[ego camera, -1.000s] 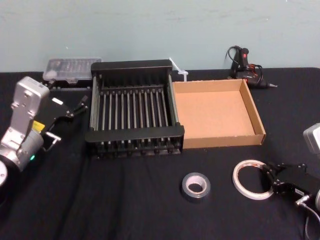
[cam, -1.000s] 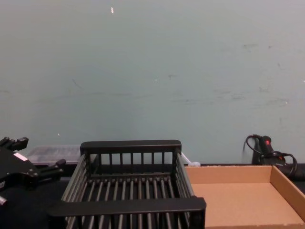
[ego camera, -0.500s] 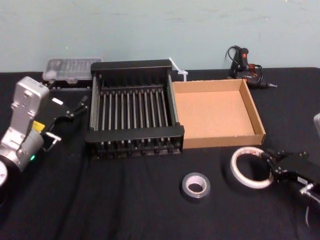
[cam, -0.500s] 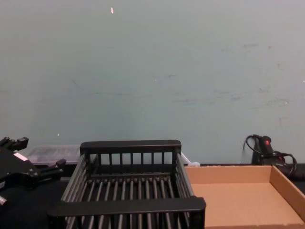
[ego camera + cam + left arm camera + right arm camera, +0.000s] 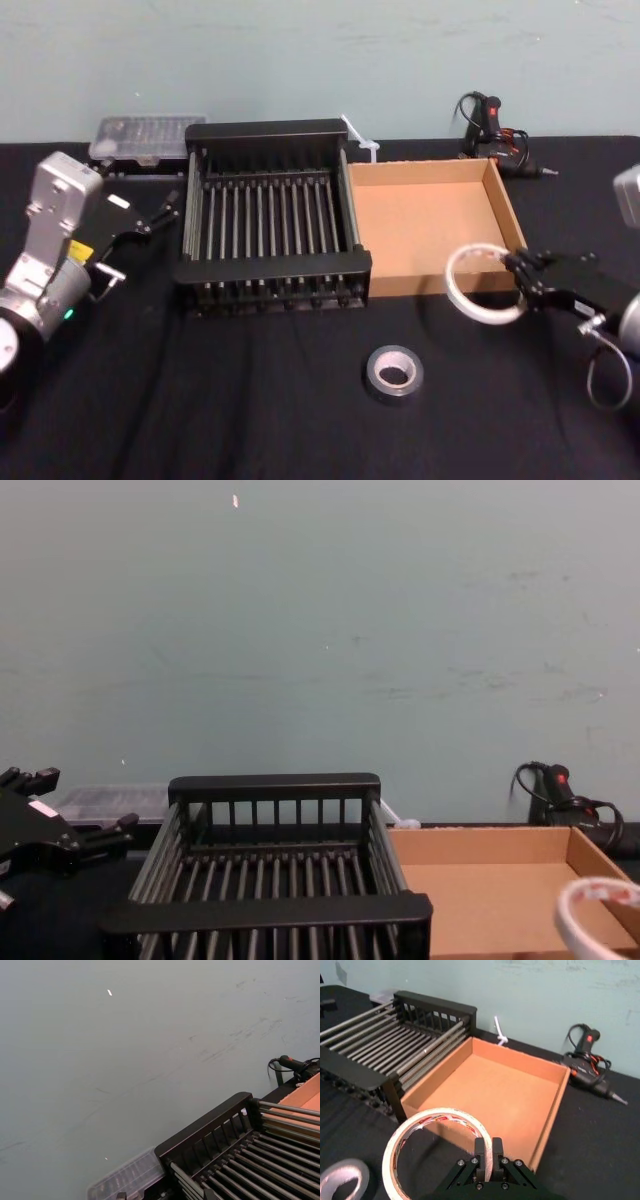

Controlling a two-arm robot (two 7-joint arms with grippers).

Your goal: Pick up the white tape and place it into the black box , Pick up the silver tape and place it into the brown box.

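Right gripper (image 5: 520,275) clamped white tape (image 5: 452,290) over brown box's (image 5: 430,225) 5 o'clock corner. Left gripper (image 5: 140,228) idled, fingers apart, at black box's (image 5: 270,268) 9 o'clock. Thin rim grip could slip, dropping tape in brown box.

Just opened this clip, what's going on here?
The right claw is shut on the white tape, gripping its band and holding it off the table near the brown box's front right corner. It is not yet over the black box, where it belongs. The silver tape lies flat on the table in front of the brown box. The left claw sits open beside the black box's left side, idle.
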